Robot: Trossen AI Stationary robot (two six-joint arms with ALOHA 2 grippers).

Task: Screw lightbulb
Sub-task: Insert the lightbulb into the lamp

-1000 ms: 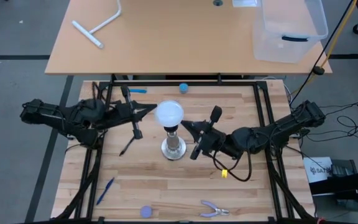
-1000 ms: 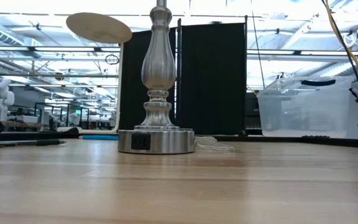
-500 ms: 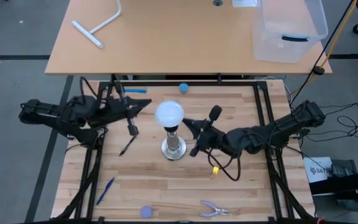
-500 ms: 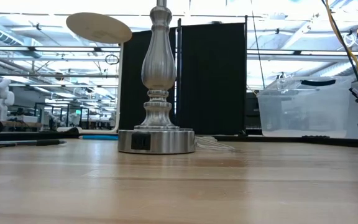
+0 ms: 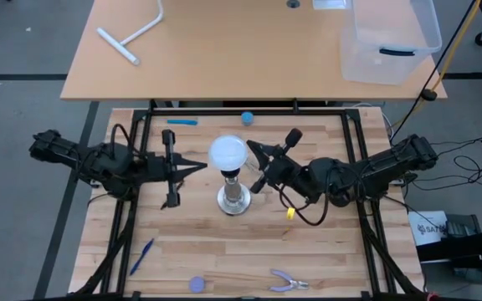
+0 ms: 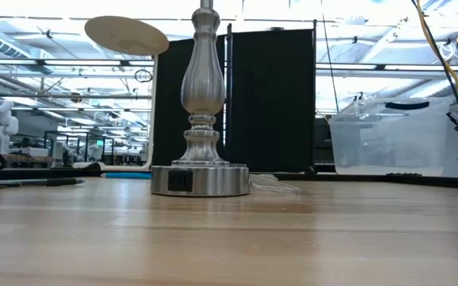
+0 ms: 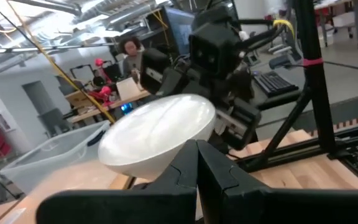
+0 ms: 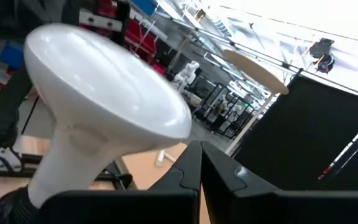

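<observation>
The white lightbulb (image 5: 228,152) stands globe-up on the silver lamp stand (image 5: 233,199), its narrow neck (image 8: 55,168) going into the stand's black top. My left gripper (image 5: 205,165) is shut, level, its tips just at the globe's left side. My right gripper (image 5: 249,146) is shut too, level, with its tips at the globe's right side. The low view shows only the stand's base (image 6: 200,179) and column, with no gripper and no bulb. My left gripper has its shut fingertips (image 7: 197,149) in front of the globe's lower edge (image 7: 166,158); whether they touch it I cannot tell. My right gripper has its shut fingertips (image 8: 197,149) right beside the globe's rim (image 8: 182,127); whether they touch it I cannot tell.
On the table lie a small blue ball (image 5: 247,118) and a blue pen (image 5: 182,122) at the far edge, another pen (image 5: 143,253), a blue disc (image 5: 196,284) and pliers (image 5: 287,283) near the front. A clear bin (image 5: 387,38) stands on the table behind.
My left gripper has swung toward the table's near edge, along the bulb's left side. My right gripper has swung toward the far edge, along the bulb's right side. Both have stayed shut and level. The bulb and stand have kept their place.
</observation>
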